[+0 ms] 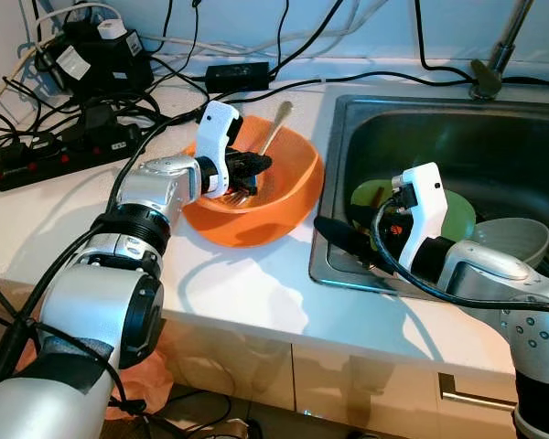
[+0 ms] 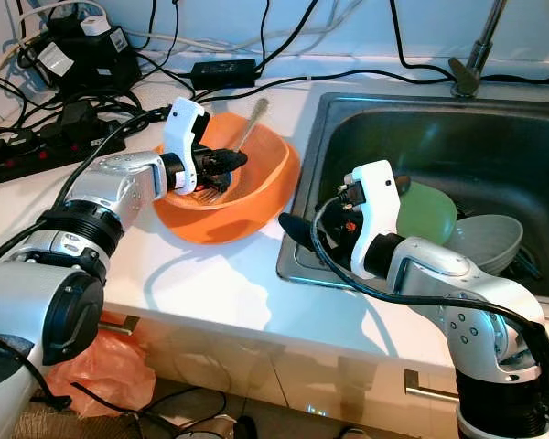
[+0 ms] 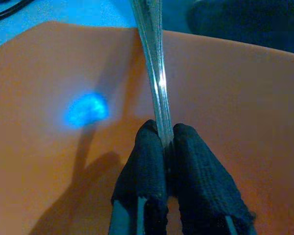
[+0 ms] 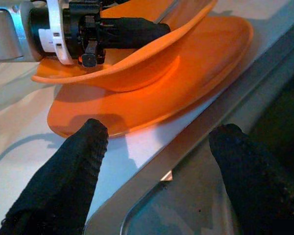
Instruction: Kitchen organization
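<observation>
An orange bowl [image 1: 293,183] rests on an orange plate [image 4: 186,88] on the white counter, just left of the sink. My left gripper [image 1: 256,165] reaches into the bowl and is shut on the handle of a metal utensil [image 3: 154,73], which leans up over the bowl's far rim [image 1: 276,128]. In the left wrist view the two pads [image 3: 149,147] pinch the shiny handle. My right gripper [image 4: 161,128] hovers open at the sink's left rim, pointing at the plate and bowl with nothing between its fingers.
The steel sink [image 1: 348,274] holds a green plate [image 1: 459,219] and a grey bowl [image 1: 517,240]; a faucet [image 1: 494,64] stands behind it. Power strips [image 1: 55,155], adapters and tangled black cables crowd the counter's back left. The counter's front edge is close.
</observation>
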